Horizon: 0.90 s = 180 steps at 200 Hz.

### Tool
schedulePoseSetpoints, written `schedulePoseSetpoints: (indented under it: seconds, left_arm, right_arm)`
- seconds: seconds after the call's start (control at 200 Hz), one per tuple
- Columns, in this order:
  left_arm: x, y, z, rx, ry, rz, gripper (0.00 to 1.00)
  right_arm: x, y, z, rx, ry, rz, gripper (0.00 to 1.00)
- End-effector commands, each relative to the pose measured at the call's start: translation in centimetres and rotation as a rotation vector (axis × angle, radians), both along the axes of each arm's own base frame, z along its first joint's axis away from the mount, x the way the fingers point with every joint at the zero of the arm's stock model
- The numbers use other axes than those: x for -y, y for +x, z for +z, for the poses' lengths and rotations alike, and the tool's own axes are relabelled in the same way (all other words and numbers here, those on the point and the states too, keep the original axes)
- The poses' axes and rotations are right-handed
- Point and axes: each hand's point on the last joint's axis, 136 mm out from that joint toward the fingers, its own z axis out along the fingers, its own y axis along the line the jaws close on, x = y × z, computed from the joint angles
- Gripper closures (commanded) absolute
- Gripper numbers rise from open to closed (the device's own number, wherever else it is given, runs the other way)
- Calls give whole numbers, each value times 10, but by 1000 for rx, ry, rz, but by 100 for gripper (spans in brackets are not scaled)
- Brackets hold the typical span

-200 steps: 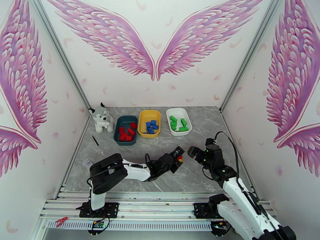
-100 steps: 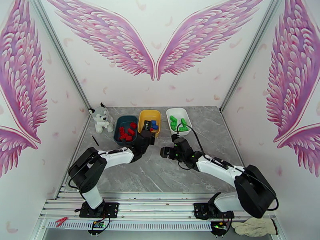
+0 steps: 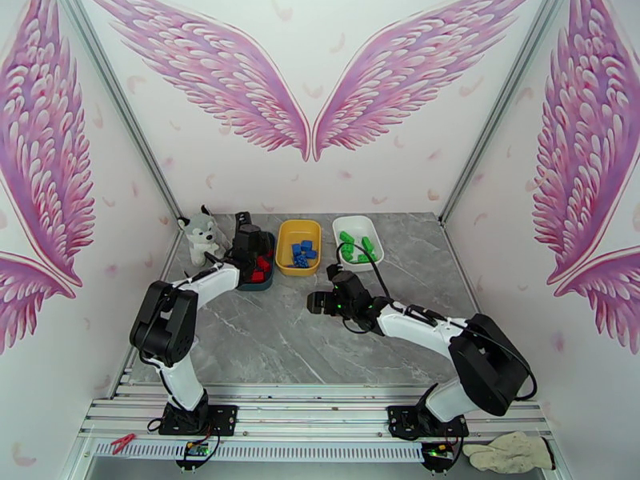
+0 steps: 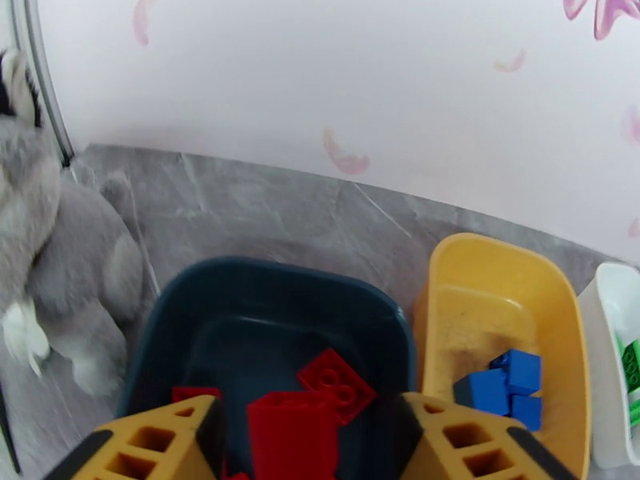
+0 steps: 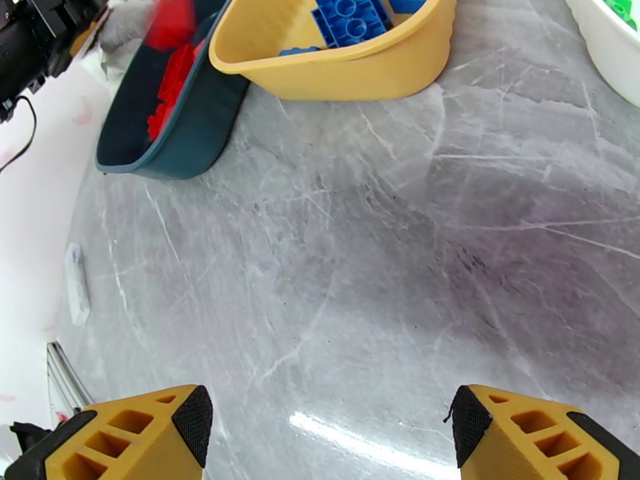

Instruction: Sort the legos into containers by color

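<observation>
L gripper [image 4: 308, 446] noted w/ jaws apart over teal tray [image 4: 272, 270], lower centre, red legos [image 4: 336, 384] inside; blue legos [image 4: 508, 382] in yellow tray [image 4: 480, 250]; green legos [image 3: 358, 248] in white tray [image 3: 352, 223]; R gripper [image 5: 328, 426] spread wide, nothing held.

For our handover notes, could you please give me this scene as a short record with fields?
Dark teal tray: red bricks
Yellow tray: blue bricks
White tray: green bricks
Left hand: open above the dark teal tray, one red brick loose between its fingers
Right hand: open, empty, over the table
Bystander: plush husky left of the dark teal tray
</observation>
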Motion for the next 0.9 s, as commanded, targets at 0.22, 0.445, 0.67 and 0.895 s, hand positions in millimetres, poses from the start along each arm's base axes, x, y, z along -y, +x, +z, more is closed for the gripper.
schedulePoseSetpoints:
  seconds: [0.22,0.445,0.67,0.895]
  left_arm:
    - [0,-65,27,61,-34,-38,1]
    - [-40,-145,52,170,-40,43,1]
    - [-81,-197,92,357,-102,164,1]
    - [-77,-202,131,404,8,107,1]
  right_arm:
    - [26,-3,10,72,-80,-65,14]
    - [62,-2,24,158,-155,-188,13]
    - [98,10,86,392,-184,-333,9]
    - [103,17,148,571,-113,-374,3]
